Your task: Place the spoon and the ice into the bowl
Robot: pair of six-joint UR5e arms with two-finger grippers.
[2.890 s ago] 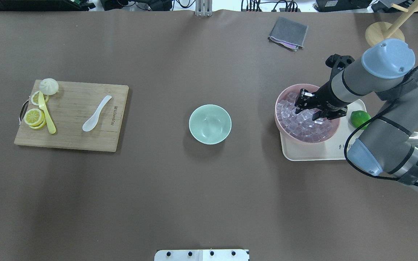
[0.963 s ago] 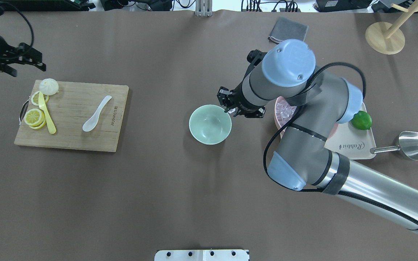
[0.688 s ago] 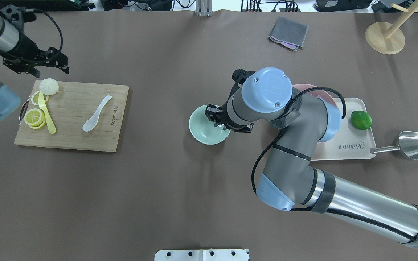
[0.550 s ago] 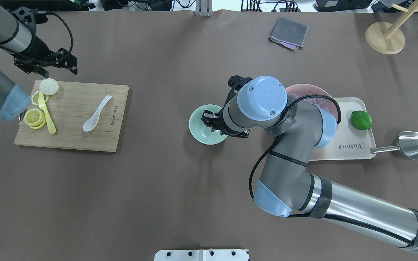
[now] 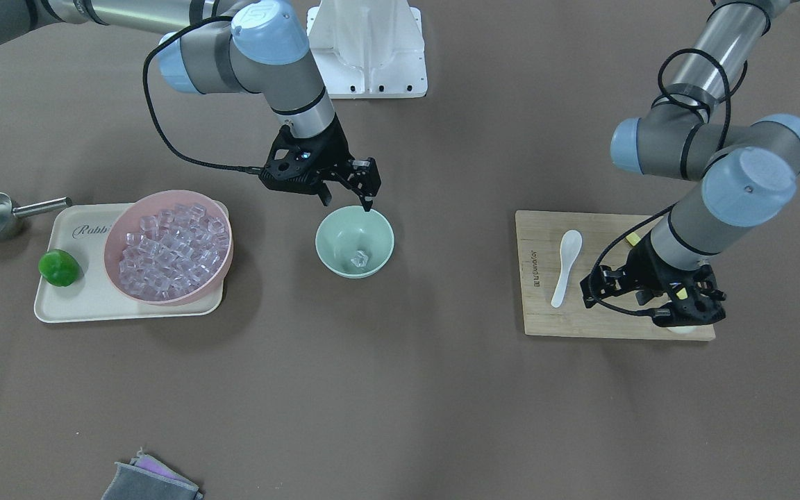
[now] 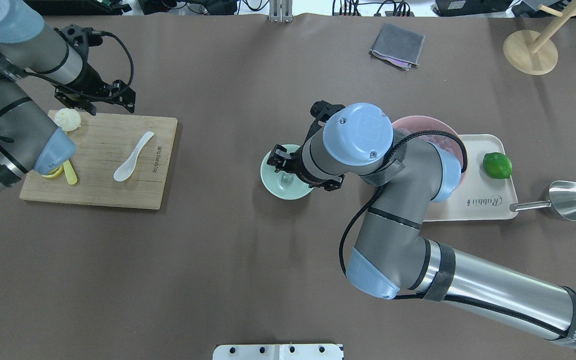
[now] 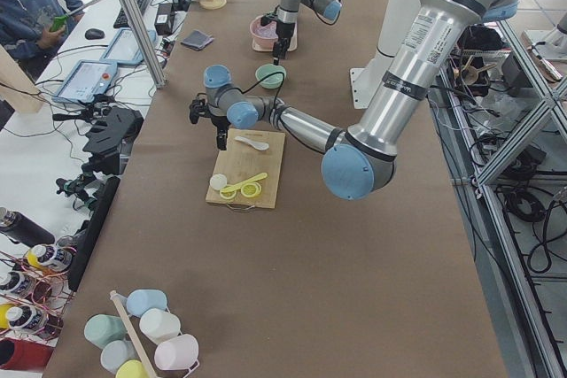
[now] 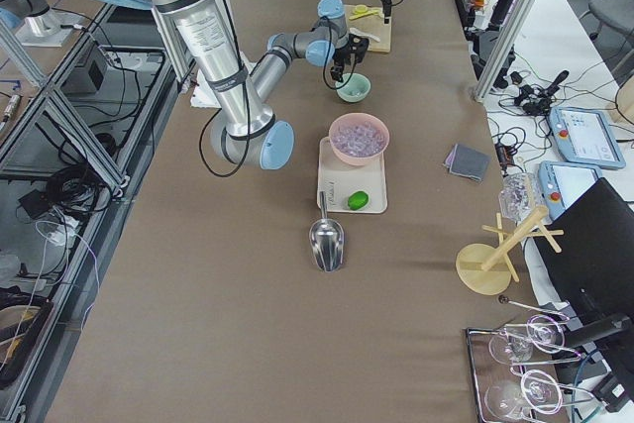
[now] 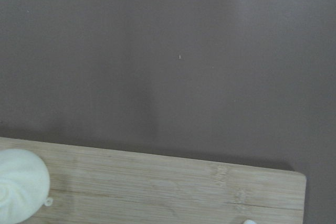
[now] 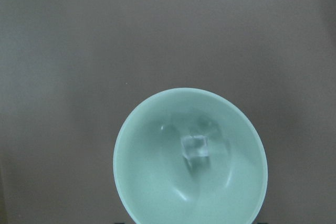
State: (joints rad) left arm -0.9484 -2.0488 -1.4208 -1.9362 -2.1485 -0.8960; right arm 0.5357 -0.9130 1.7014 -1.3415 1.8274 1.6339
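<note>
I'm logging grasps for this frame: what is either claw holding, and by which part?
Nothing is held. The right claw is open above the bowl, the ice lying inside; the left claw is open, clear of the spoon.

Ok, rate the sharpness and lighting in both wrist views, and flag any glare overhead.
Right wrist view: slightly soft, evenly lit; the ice cube in the mint bowl is readable. Left wrist view: soft, a dim shadow beside the cutting board. Overhead view: glare on the metal scoop.

A robotics lab: aluminium framing (image 7: pixel 135 19), teach pendants (image 8: pixel 580 136), floor cables (image 8: pixel 69 183), an operator (image 7: pixel 25 2) alongside.
</note>
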